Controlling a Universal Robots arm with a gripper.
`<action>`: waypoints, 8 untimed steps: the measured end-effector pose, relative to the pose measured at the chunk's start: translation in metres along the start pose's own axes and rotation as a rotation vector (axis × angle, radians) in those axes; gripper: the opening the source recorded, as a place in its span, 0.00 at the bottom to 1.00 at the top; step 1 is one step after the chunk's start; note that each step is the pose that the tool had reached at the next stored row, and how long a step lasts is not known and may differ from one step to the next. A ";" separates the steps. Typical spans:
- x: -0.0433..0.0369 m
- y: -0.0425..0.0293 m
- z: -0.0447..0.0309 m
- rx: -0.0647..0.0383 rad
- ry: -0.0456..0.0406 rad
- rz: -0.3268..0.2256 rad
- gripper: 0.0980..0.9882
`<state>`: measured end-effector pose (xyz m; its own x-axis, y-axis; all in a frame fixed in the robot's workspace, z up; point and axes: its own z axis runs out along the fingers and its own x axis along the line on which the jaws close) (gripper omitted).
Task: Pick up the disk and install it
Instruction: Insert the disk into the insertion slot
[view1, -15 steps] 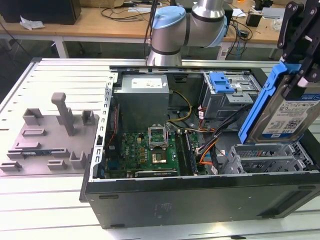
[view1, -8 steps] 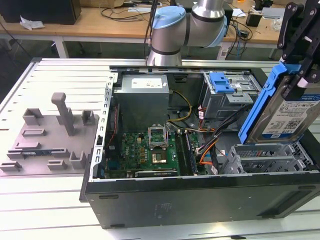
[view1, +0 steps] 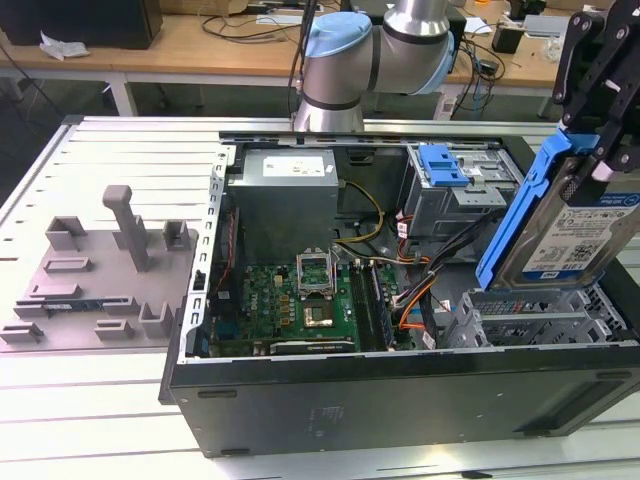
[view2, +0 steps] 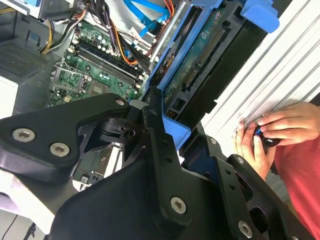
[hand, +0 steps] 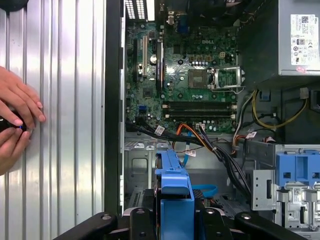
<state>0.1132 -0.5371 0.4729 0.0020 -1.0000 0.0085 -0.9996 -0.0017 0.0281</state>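
Observation:
The disk (view1: 572, 232), a silver drive with a white-and-blue label in a blue carrier, hangs tilted on edge over the grey drive cage (view1: 530, 315) at the open computer case's near corner, on the exterior view's right. My gripper (view1: 592, 150) is shut on its upper end, and its lower end reaches the top of the cage. In the second wrist view the black fingers (view2: 155, 145) clamp the carrier (view2: 176, 131), with the disk's green circuit side (view2: 200, 55) running away from them. In the first wrist view the carrier's blue end (hand: 172, 185) sits between the fingers, above the cage (hand: 142, 170).
The case holds a motherboard (view1: 300, 300), a power supply (view1: 285, 195), cable bundles (view1: 415, 290) beside the cage and a bay with a blue latch (view1: 443, 165). A grey fixture plate with an upright post (view1: 130, 225) lies on the exterior view's left. A person's hands (hand: 15, 125) rest on the ribbed table.

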 end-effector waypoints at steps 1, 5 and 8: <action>0.0000 -0.0001 0.0009 0.000 0.0001 0.000 0.30; 0.0000 -0.0001 0.0028 0.000 0.0000 0.000 0.30; 0.0000 -0.0003 0.0045 0.000 -0.0001 0.000 0.30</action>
<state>0.1134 -0.5371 0.4684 0.0020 -1.0000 0.0084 -0.9996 -0.0018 0.0281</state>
